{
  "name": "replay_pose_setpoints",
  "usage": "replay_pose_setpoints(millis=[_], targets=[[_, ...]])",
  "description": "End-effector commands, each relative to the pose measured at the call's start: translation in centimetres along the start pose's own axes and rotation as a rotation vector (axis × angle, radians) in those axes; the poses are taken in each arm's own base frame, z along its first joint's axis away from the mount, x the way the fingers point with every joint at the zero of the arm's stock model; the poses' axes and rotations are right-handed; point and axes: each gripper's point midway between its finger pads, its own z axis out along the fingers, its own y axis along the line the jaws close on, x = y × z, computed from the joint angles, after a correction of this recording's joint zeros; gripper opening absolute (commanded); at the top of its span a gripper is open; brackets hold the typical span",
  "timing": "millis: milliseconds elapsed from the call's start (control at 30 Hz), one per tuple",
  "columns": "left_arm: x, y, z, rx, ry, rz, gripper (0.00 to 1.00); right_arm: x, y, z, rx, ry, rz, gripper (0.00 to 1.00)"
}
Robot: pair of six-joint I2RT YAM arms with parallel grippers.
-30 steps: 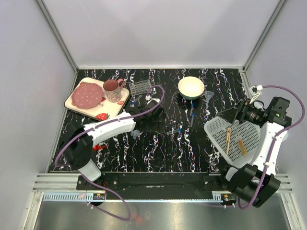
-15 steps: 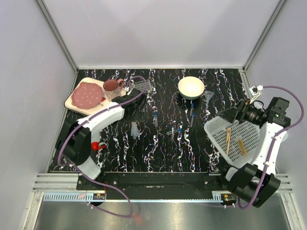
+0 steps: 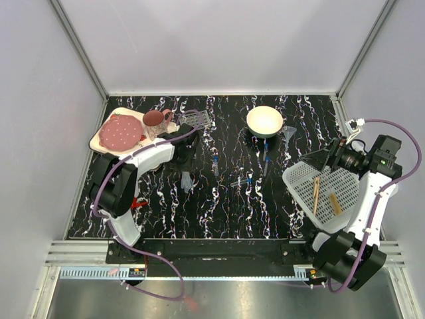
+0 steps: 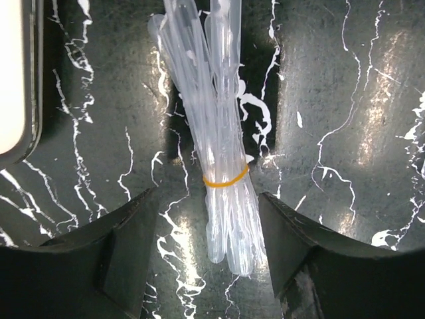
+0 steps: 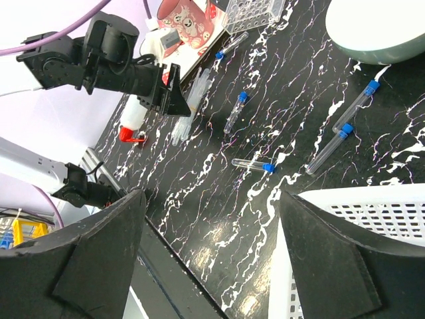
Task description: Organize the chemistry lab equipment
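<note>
A bundle of clear pipettes (image 4: 219, 153), held by an orange band, lies on the black marbled table (image 3: 219, 206). My left gripper (image 4: 209, 266) is open just above it, one finger on each side of its near end; from above the gripper (image 3: 184, 158) sits over the bundle (image 3: 186, 181). Blue-capped tubes (image 3: 215, 166) (image 3: 240, 180) (image 3: 265, 159) lie loose mid-table. A clear funnel (image 3: 289, 133) stands by the bowl. Two wooden sticks (image 3: 316, 194) lie in a white basket (image 3: 302, 174). A red-tipped piece (image 3: 137, 201) lies at the left. My right gripper (image 3: 319, 160) is open and empty at the basket's far edge.
A clear tube rack (image 3: 194, 119) stands at the back beside a pink mug (image 3: 156, 119) and dotted plate (image 3: 121, 131) on a cream tray. A cream bowl (image 3: 264, 121) sits back centre. The enclosure walls close the table on three sides.
My left gripper has swung from mid-table toward the back left, then come down over the pipette bundle. The right arm has not moved.
</note>
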Motion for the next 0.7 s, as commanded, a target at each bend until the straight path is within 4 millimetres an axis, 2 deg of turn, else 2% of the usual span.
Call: replay_pose_setpoints(millis=[0,233,433,467,633,667], targets=[[-0.2,-0.7,1.2,0.054,0.011,-0.001,0.63,-0.5,1.2,-0.2,-0.030,-0.026,-0.052,0.87],[0.6,-1.4,2.4,0.096,0.046,-0.014,0.49,-0.7,1.7,-0.2,-0.035,-0.031,-0.067,0.88],[1.9,-1.1,2.7,0.103,0.059,-0.024,0.25,-1.0,2.3,-0.3,-0.037,-0.028,-0.068,0.88],[1.8,-1.0,2.4,0.110,0.049,-0.030,0.21,-1.1,2.4,-0.3,-0.038,-0.027,-0.076,0.88],[2.9,-1.0,1.0,0.157,0.017,-0.044,0.17,-1.0,3.0,-0.5,-0.034,-0.006,-0.100,0.88],[2.5,-1.1,0.0,0.180,-0.014,-0.049,0.17,-0.9,3.0,-0.5,-0.033,-0.001,-0.102,0.88]])
